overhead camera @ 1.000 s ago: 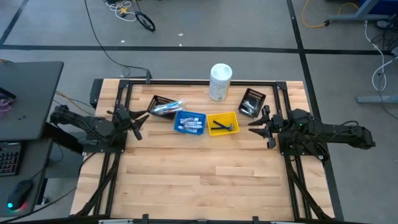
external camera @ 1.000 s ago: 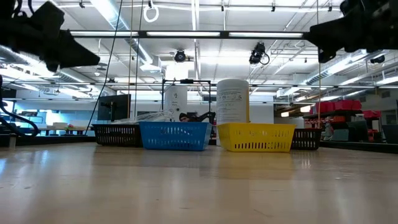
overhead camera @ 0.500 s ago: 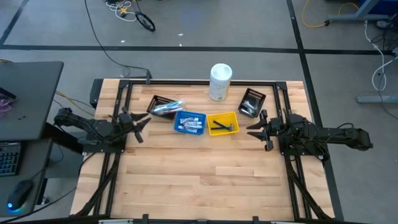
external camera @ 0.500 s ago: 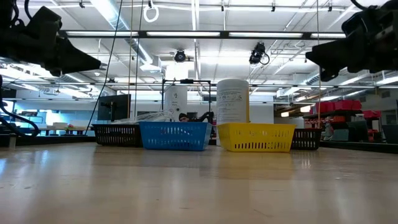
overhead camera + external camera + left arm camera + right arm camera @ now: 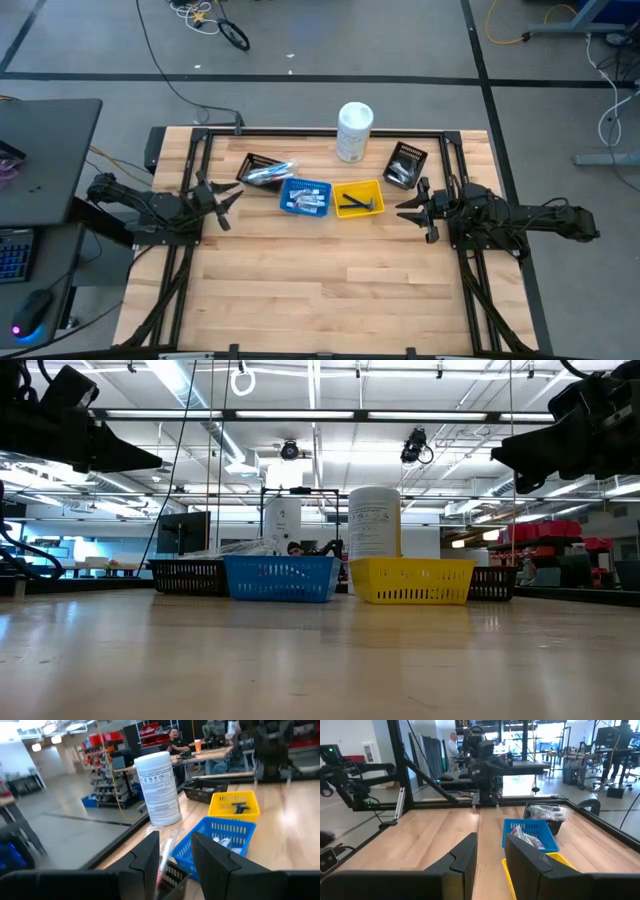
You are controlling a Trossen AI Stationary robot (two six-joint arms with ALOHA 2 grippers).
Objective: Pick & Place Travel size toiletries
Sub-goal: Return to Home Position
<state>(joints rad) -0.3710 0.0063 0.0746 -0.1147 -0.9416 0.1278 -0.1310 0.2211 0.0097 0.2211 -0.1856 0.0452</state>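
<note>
The travel size toiletries lie in four bins in a row at the table's far middle. Clear-wrapped pieces (image 5: 270,172) fill the left black bin (image 5: 252,163). White tubes (image 5: 306,201) lie in the blue bin (image 5: 305,186). A dark razor (image 5: 355,204) lies in the yellow bin (image 5: 372,190). Small pieces (image 5: 403,170) lie in the right black bin (image 5: 412,154). My left gripper (image 5: 232,195) hovers left of the row, level and open, pointing at the bins (image 5: 175,840). My right gripper (image 5: 405,207) hovers right of the row, level and open (image 5: 490,840).
A large white canister (image 5: 354,130) stands upright behind the bins at the far edge. A dark metal frame (image 5: 320,131) runs around the table top. The wide wooden area (image 5: 320,280) nearer than the bins is bare. People stand in the room beyond the table.
My right gripper has sunk a little and now holds still, pointing level. My left gripper has rolled about its own pointing line, staying in place. The bins and the toiletries have not moved.
</note>
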